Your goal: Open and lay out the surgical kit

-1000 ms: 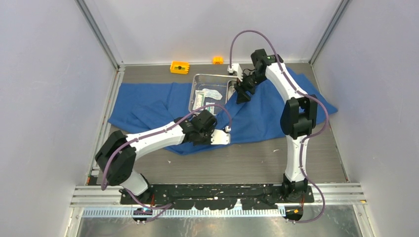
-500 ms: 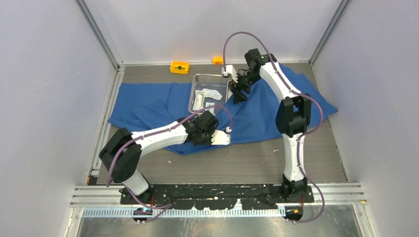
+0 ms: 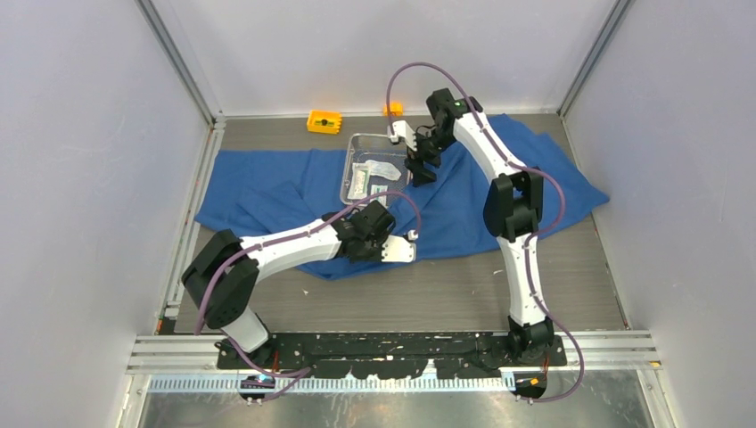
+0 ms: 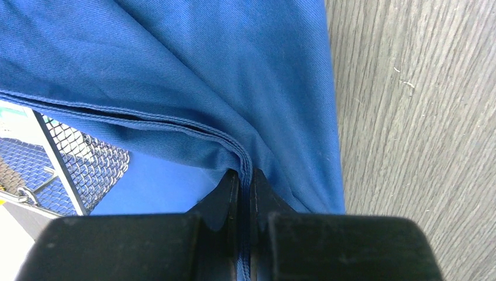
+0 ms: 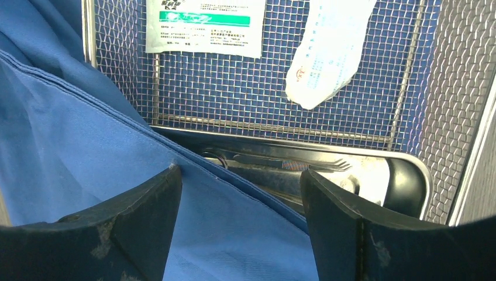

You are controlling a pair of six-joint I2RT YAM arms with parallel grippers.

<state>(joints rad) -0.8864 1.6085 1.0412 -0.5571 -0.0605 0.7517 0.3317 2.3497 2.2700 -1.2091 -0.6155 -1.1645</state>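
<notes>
Presently: Wrap Hem Clamped, Basket Exposed

A green band and small print are carried by a white-green packet [image 5: 205, 26] in the steel mesh basket [image 5: 263, 93]; the print cannot be read. The left tool [image 4: 244, 181] is closed on a folded hem of the blue cloth wrap [image 4: 205, 70] beside bare counter [image 4: 409, 117]. The right tool [image 5: 240, 181] is spread wide and empty over the wrap edge and the solid steel tray [image 5: 327, 147].

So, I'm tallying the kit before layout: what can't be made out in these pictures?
- Thin steel instruments in the smaller solid steel tray: right wrist view, the large blue cloth wrap covers part; type and count unclear.
- Small white-green packets: cut off by that view's top edge; too small in the top view to count.
- Steel mesh basket, right end: top view, hidden by the right gripper.
</notes>
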